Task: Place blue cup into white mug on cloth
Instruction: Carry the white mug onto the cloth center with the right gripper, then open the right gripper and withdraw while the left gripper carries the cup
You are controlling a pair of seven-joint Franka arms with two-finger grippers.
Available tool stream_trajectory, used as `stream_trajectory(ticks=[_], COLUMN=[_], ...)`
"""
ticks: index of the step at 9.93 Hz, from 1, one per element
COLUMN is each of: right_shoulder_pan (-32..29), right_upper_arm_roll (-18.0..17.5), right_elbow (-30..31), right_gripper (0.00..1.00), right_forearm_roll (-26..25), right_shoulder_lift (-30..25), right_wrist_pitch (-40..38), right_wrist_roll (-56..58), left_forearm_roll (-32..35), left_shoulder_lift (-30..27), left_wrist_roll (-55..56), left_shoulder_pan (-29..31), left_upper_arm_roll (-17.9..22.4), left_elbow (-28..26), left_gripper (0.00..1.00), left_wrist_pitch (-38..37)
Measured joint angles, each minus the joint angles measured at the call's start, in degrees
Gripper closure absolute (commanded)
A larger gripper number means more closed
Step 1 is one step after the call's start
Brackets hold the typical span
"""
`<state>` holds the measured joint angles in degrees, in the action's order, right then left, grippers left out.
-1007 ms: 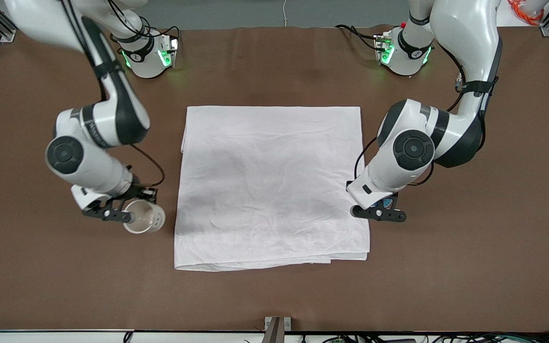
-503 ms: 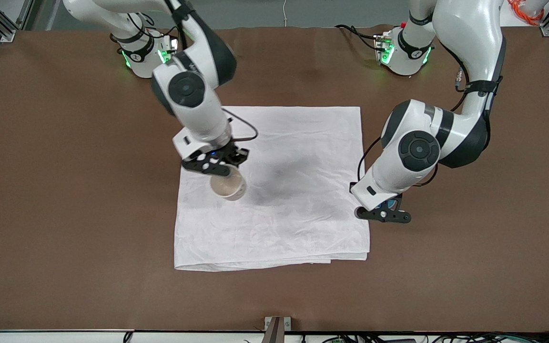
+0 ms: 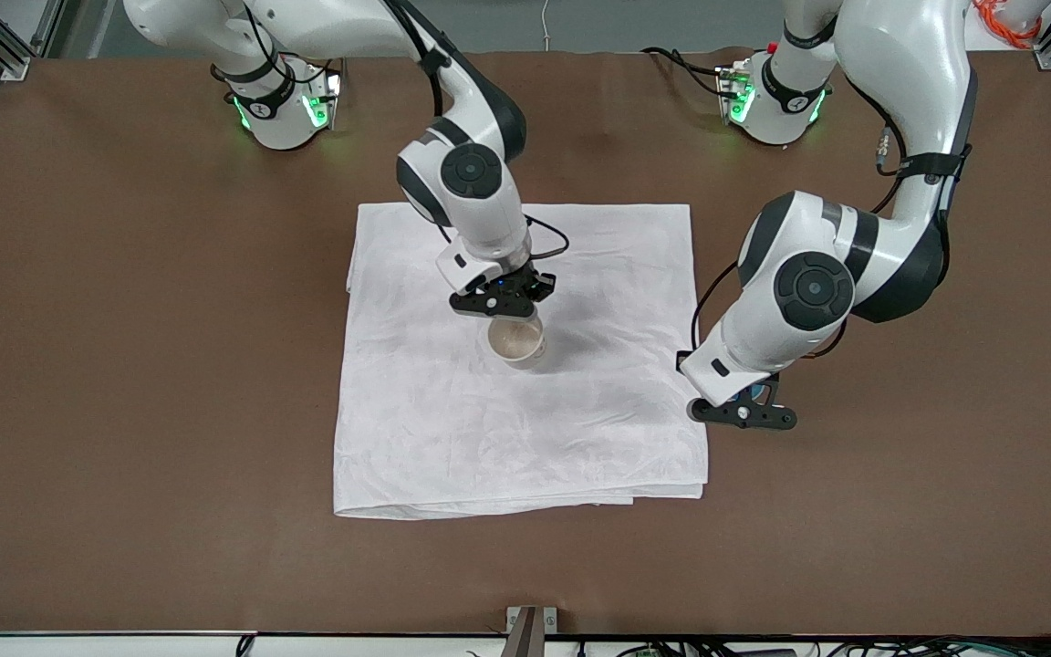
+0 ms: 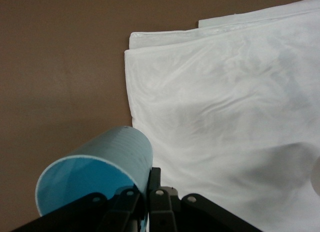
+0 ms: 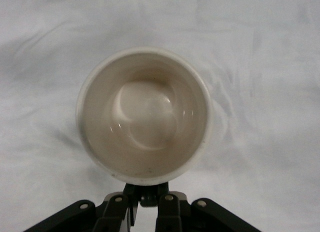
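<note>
The white mug is upright at the middle of the cloth, its cream inside showing in the right wrist view. My right gripper is shut on the mug's black handle. I cannot tell whether the mug rests on the cloth or hangs just above it. My left gripper is over the brown table beside the cloth's edge toward the left arm's end. It is shut on the wall of the blue cup, one finger inside and one outside. In the front view the arm hides the cup.
The cloth covers the middle of the brown table; its corner shows in the left wrist view. Both arm bases stand along the table's edge farthest from the front camera. A small bracket sits at the nearest edge.
My right arm carried the white mug from the table at the right arm's end to the cloth's middle. My left gripper with the blue cup shifted slightly toward the left arm's end.
</note>
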<state>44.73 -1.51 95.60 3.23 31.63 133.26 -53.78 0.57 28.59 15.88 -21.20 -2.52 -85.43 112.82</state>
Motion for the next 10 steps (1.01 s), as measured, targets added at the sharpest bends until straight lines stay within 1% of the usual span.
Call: stream_trajectory(ticks=[1, 2, 3, 4, 7, 8, 9, 10], right_shoulder_pan=[0.19, 0.26, 0.45, 0.67, 0.72, 0.71, 0.69, 0.44], right_upper_arm_roll=[0.06, 0.09, 0.09, 0.1, 0.28, 0.31, 0.42, 0.74], right_elbow=[-0.01, -0.04, -0.04, -0.04, -0.1, -0.64, -1.68, -2.73], right_gripper=[0.98, 0.92, 0.23, 0.12, 0.11, 0.11, 0.11, 0.1], right_forearm_roll=[-0.18, -0.25, -0.28, -0.42, -1.98, -2.13, -2.18, -2.16], right_shoulder_lift=[0.97, 1.63, 2.1, 2.45, 3.01, 2.78, 1.42, -1.68], right_wrist_pitch=[0.02, 0.02, 0.19, 0.79, 1.01, -1.06, -5.44, -10.53], right_wrist_roll=[0.0, 0.03, 0.04, 0.04, 0.11, 0.13, 0.36, 1.06], left_forearm_roll=[0.0, 0.0, 0.0, 0.0, 0.0, 0.0, 0.0, -0.01], left_shoulder_lift=[0.0, 0.0, 0.0, 0.0, 0.0, 0.0, 0.0, -0.01], left_wrist_roll=[0.03, 0.14, 0.25, 0.28, 0.3, 0.3, 0.3, 0.32], left_shoulder_pan=[-0.01, -0.03, -0.03, -0.01, 0.0, 0.0, -0.01, -0.04], left_upper_arm_roll=[0.0, -0.01, -0.02, -0.02, -0.02, -0.02, -0.02, -0.04], left_elbow=[0.01, 0.01, 0.02, 0.02, 0.02, 0.02, 0.03, 0.07], left_gripper=[1.0, 1.0, 1.0, 1.0, 1.0, 1.0, 1.0, 1.0], left_wrist_pitch=[-0.01, -0.02, -0.02, -0.02, -0.02, -0.02, -0.02, -0.02])
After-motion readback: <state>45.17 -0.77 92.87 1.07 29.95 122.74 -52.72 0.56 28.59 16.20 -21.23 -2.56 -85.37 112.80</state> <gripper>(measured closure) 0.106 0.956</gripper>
